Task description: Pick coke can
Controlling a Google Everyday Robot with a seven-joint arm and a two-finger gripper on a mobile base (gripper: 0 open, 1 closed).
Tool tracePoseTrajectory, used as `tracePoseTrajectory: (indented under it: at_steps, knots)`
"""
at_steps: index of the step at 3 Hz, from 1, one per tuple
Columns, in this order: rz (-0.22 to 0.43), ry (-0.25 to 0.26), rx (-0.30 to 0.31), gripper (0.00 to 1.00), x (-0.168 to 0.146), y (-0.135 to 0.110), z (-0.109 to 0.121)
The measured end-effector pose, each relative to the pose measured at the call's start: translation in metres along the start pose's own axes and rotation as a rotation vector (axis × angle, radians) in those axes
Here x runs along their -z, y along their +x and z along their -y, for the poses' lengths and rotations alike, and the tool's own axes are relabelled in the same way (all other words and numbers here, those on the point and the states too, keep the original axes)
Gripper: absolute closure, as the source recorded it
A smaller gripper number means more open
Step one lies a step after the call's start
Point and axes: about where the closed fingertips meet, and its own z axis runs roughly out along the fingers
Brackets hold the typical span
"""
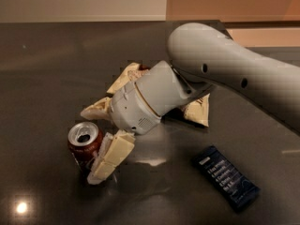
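Observation:
The coke can (83, 144) stands upright on the dark table (47, 64) at the lower left, dark red with a silver top and an open tab hole. My gripper (100, 134) hangs from the big grey-white arm (225, 69) and is down at the can. It is open. One cream finger (112, 156) lies along the can's right side, close to it or touching. The other finger (93, 110) sticks out just behind the can. The can's right flank is partly hidden by the near finger.
A cream snack bag (198, 110) lies behind the gripper, mostly hidden by the wrist, with a corner showing at the upper left (124, 78). A dark blue wrapped bar (226, 177) lies at the lower right. The table's back edge meets a wall.

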Motion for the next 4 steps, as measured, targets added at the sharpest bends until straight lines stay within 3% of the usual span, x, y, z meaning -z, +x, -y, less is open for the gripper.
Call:
tracePoseTrajectory:
  at_steps: [2,3,4]
  knots:
    - [0.020,-0.008,-0.024,0.63,0.002,-0.003,0.004]
    - [0.017,0.005,-0.041,0.87,0.021,-0.005,0.014]
    - [0.009,0.015,-0.056,1.00,0.050,-0.013,0.026]
